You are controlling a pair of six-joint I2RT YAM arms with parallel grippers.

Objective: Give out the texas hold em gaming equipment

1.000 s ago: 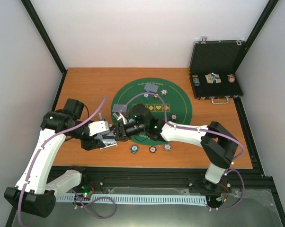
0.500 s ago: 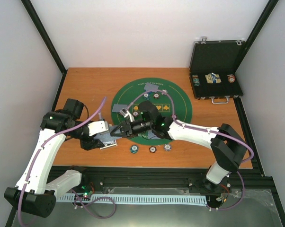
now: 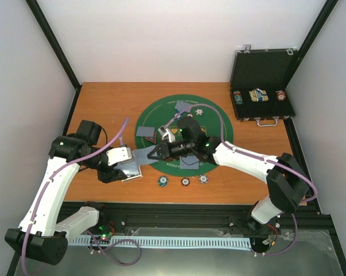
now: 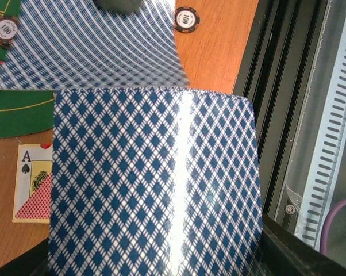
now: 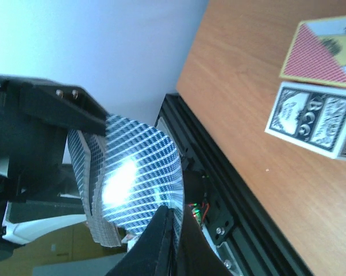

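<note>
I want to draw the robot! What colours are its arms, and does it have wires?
Both the left arm and the right arm have smooth white shells with chunky black joints. A purple cable loops along each one, and a tiny green light glows on a joint. The right gripper is black.

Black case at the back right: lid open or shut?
Open. The black case has its lid standing upright, with chips visible in its tray.
</note>
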